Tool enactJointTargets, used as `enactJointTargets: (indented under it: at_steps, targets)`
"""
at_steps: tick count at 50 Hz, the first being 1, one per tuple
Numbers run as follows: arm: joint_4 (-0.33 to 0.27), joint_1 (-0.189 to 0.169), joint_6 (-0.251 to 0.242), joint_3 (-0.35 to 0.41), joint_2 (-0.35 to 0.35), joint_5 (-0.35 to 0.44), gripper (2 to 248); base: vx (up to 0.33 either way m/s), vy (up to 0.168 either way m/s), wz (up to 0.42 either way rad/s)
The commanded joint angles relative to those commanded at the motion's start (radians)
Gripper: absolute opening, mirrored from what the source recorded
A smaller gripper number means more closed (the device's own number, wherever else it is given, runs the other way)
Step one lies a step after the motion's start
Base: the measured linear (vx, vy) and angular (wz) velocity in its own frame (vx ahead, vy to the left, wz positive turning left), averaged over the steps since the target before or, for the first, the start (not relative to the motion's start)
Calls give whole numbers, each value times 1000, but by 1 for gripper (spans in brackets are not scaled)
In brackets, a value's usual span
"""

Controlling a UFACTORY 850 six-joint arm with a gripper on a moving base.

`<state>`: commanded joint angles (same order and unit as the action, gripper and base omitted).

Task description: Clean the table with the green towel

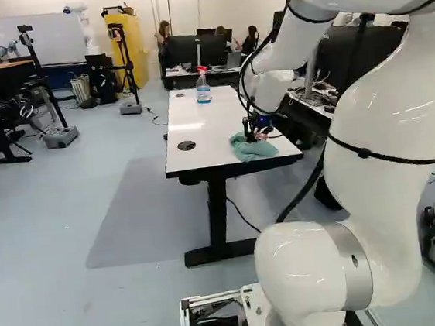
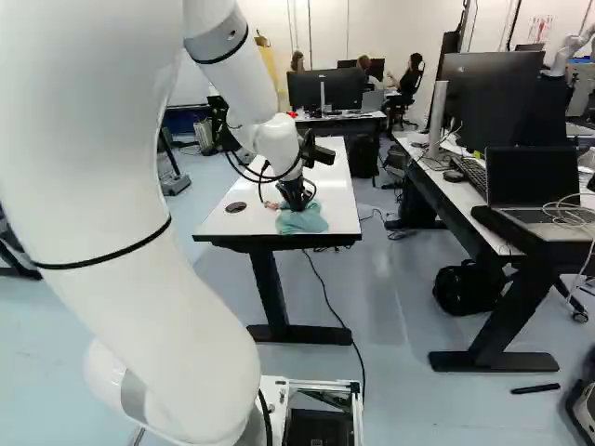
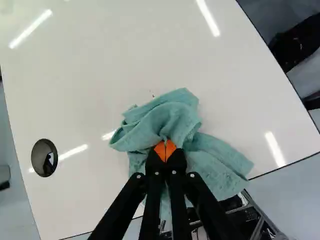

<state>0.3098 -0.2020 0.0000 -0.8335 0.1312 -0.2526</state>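
Left base view: the white arm rises from its lowest joint at the foot and reaches ahead to the near end of a white-topped desk. The tool points downward there, meeting a bunched green towel. Toward the far end of the desk stands an upright spray bottle with a red trigger and blue liquid. A round dark cable grommet is set in the top near the long edge opposite the towel.

Right base view: the towel lies on the near end of the same desk, beneath the tool. A black cable runs down to the floor beside the desk leg. At the right, a neighbouring workstation carries a monitor, a keyboard and an open laptop; a black bag rests on the floor beneath it.

Wrist view: the tool grips a raised fold of the towel between its two fingers, whose orange pads stand close together. The cloth lies in folds ahead of and around the fingers; part of it appears to extend over the desk's near edge. A small dark speck lies on the white surface just beside the towel.
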Motion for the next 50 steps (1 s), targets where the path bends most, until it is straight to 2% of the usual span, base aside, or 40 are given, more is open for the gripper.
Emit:
enactJointTargets:
  at_steps: [8,16,50]
  targets:
    - [0,-20,0,-34,30,0,20,0,0,0]
    - [0,-24,0,-73,64,0,20,0,0,0]
    - [0,18,0,-242,204,0,20,0,0,0]
